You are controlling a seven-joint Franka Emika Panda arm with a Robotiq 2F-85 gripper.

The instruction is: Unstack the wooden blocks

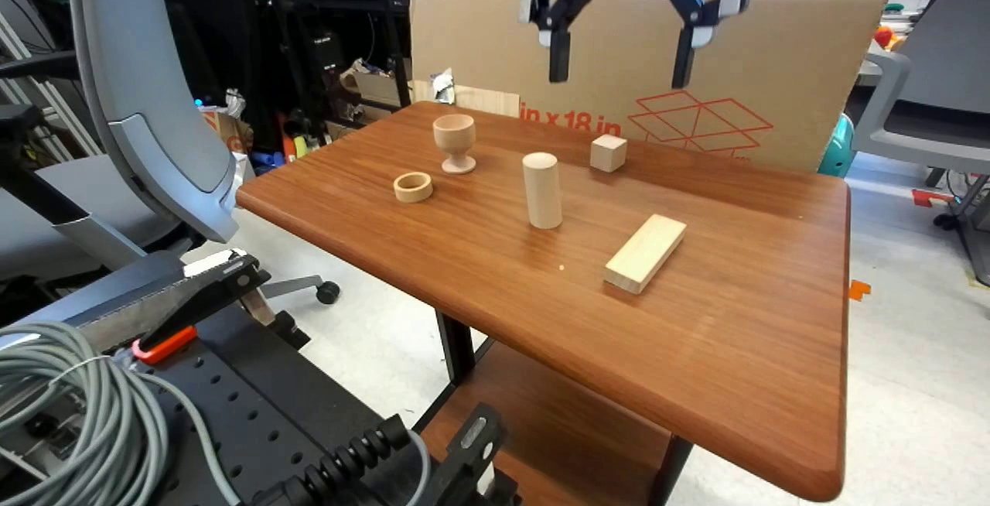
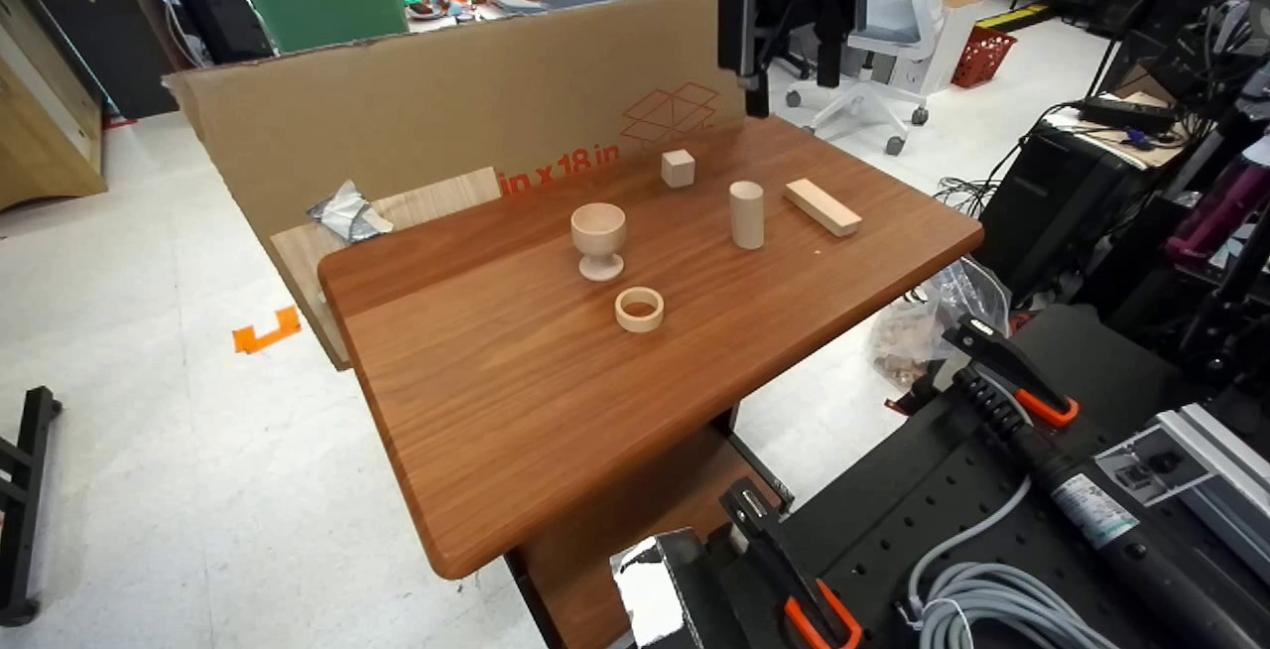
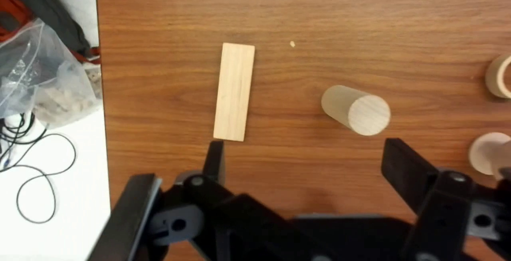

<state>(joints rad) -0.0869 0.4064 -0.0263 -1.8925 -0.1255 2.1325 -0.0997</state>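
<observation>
The wooden pieces stand apart on the table, none on another. A flat rectangular block (image 1: 646,253) lies near a tall upright cylinder (image 1: 543,191); both also show in the wrist view, block (image 3: 234,91) and cylinder (image 3: 355,110). A small cube (image 1: 608,153) sits towards the cardboard side and is not seen in the wrist view. A wooden goblet (image 2: 599,240) stands upright with a ring (image 2: 639,311) lying beside it. My gripper (image 1: 619,83) is open and empty, high above the table; its fingers are wide apart in the wrist view (image 3: 305,143).
The brown table (image 1: 742,382) has a large cardboard sheet (image 1: 479,42) standing along one long edge. A black cart (image 2: 893,500) with clamps and a coiled grey cable (image 1: 85,413) stands by the opposite edge. An office chair (image 1: 147,104) is near one end.
</observation>
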